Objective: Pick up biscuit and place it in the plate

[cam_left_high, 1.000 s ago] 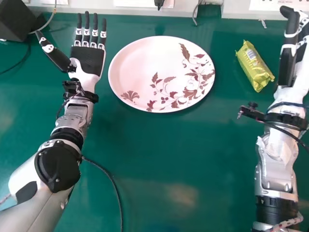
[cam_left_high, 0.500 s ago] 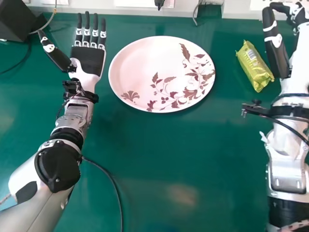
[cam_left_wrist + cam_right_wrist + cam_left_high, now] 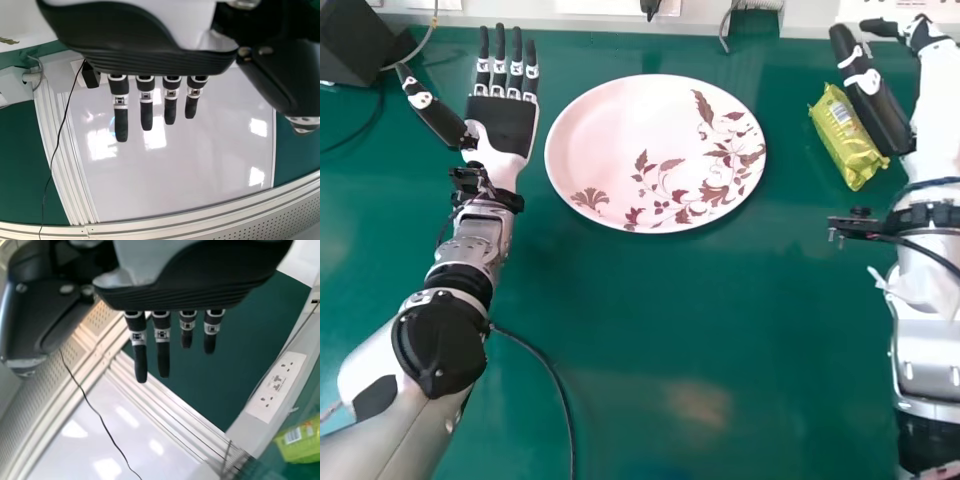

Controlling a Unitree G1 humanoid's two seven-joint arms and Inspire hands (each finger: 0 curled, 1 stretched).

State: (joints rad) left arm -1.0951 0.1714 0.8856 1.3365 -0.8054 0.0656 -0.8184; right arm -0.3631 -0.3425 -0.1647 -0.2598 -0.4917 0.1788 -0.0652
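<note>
- the biscuit (image 3: 848, 138), in its yellow-green wrapper, lies at a slant on the green bench (image 3: 640, 340), to the right of the plate (image 3: 620, 130) and apart from it.
- from where i stand, the right robot hand (image 3: 938, 100) is just beyond the biscuit's right side, its thumb (image 3: 872, 92) right by the wrapper; whether they touch, i can't tell.
- that hand's fingers (image 3: 163, 357) are apart from the thumb and fairly straight, clamped on nothing.
- the left robot hand (image 3: 504, 125) is over at the plate's left, palm up, fingers straight and a little spread, its thumb (image 3: 435, 112) well out to the side; it holds nothing either.
- the plate is pale and round-looking, with brown leaves and sprigs across its right and lower parts, and it sits between the two hands.
- a dark cable (image 3: 555, 382) curves over the bench beside the left arm (image 3: 445, 335), and a black box (image 3: 355, 42) stands at the far left corner.
- the right wrist view catches a white socket panel (image 3: 276, 386) near the biscuit.
</note>
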